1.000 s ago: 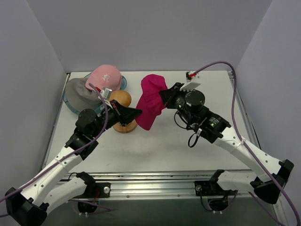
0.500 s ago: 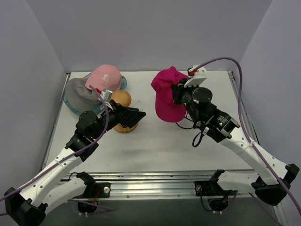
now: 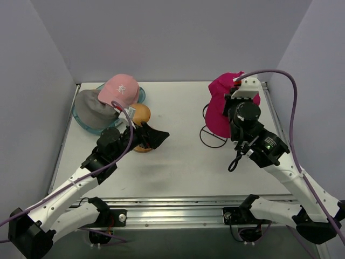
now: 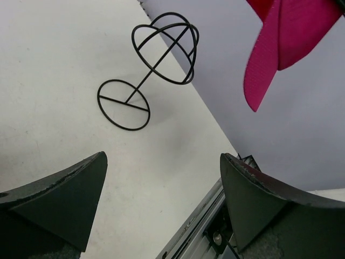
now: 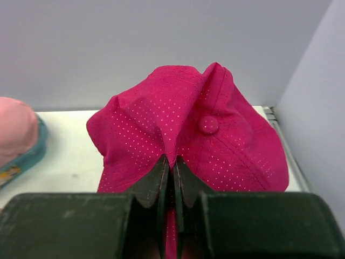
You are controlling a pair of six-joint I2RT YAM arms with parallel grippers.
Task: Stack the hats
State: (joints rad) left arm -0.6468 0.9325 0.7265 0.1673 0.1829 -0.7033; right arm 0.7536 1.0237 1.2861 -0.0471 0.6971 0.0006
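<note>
top: right tool (image 3: 230, 101) pinched on magenta cap (image 3: 220, 108), cap lifted off counter (image 3: 178, 167) at far right, near black wire stand (image 3: 212, 137). left tool (image 3: 157, 137) wide, holding nothing, just beside wooden stand (image 3: 141, 113). light pink cap (image 3: 119, 88) and grey cap (image 3: 92, 107) in teal tub (image 3: 78, 121), far left.
left wrist: fingers (image 4: 64, 199) spread wide, nothing between. wire stand upright on counter ahead, magenta cap hanging in air top right.
right wrist: jaws closed on fold of magenta cap crown, button visible. pink cap at left edge.
</note>
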